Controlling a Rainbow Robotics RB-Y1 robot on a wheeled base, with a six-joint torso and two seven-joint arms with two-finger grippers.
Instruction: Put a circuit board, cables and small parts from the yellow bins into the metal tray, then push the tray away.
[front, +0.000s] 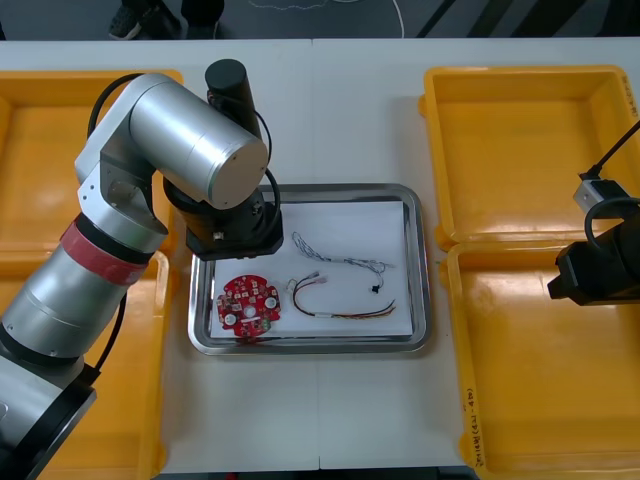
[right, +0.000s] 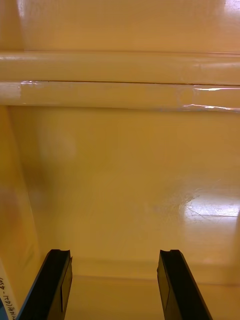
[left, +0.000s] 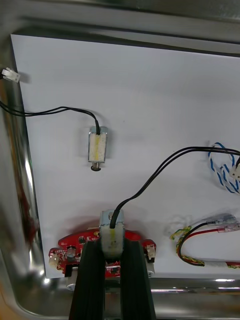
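Two small metal parts show from my left wrist. The pinched part (left: 112, 234) is clamped between the black fingers (left: 90, 280) of my left gripper (left: 112, 246). A black cable (left: 150, 185) leaves its top and curves off toward the blue and white cable (left: 222, 167). The loose part (left: 97, 146) lies flat on the white liner (left: 150, 85) well beyond my fingertips. Its own thin black lead (left: 50, 111) trails to the liner's edge, near a small white plug (left: 10, 75) on the bare metal. The red circuit board (left: 62, 252) lies just behind my fingers. I cannot tell whether the pinched part touches it. The red and yellow cable (left: 197, 240) lies just beside the board.

From above, my left arm (front: 190, 150) hangs over the 9 o'clock side of the metal tray (front: 424, 270), which sits mid-table between the bins, and it hides the pincer below. Inside the tray the board lies at 7 o'clock, the red and yellow cable at 5 o'clock, and the blue and white cable from the middle toward 3 o'clock.

My right arm (front: 600, 270) waits at the table's (front: 330, 110) 3 o'clock. The right gripper (right: 115, 282) has its fingers spread wide with nothing between them. It hovers over the bare floor of a yellow bin (right: 120, 175), near the rims where two bins meet.
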